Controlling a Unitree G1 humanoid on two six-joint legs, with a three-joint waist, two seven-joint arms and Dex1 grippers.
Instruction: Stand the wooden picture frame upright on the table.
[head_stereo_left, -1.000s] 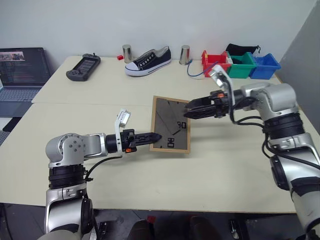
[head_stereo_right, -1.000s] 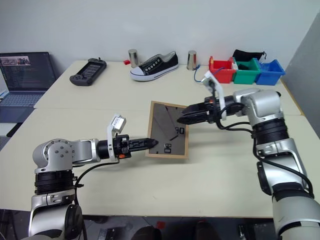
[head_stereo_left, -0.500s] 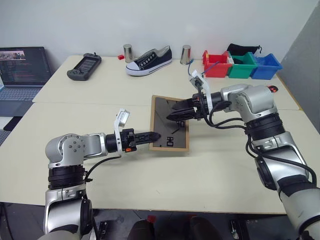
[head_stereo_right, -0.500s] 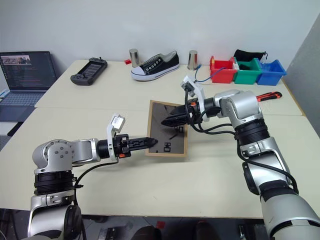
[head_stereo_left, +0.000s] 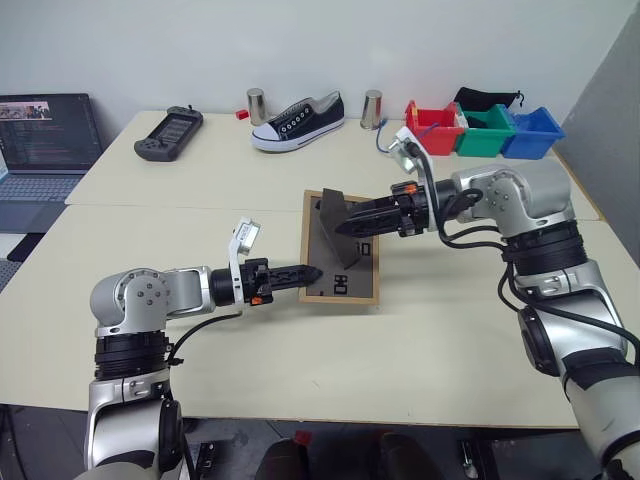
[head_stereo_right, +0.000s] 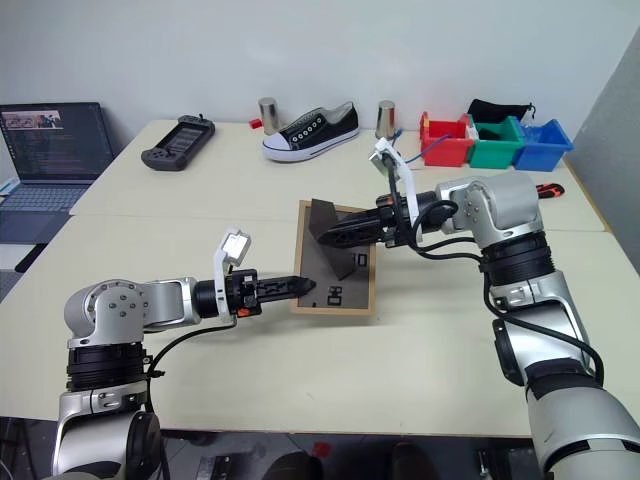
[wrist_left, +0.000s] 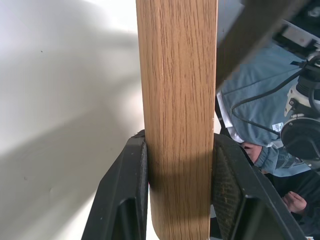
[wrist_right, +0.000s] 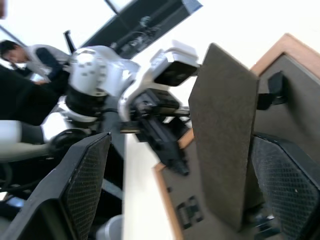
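Leaning backing-side up near the table's middle, wooden picture frame, left gripper pinching its near-left wooden edge, right gripper jaws spread wide at the raised stand flap.

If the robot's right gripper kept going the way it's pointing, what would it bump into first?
Probably the stand flap, swung out from the wooden picture frame. The open right gripper points left at it; the flap already sits between its fingers.
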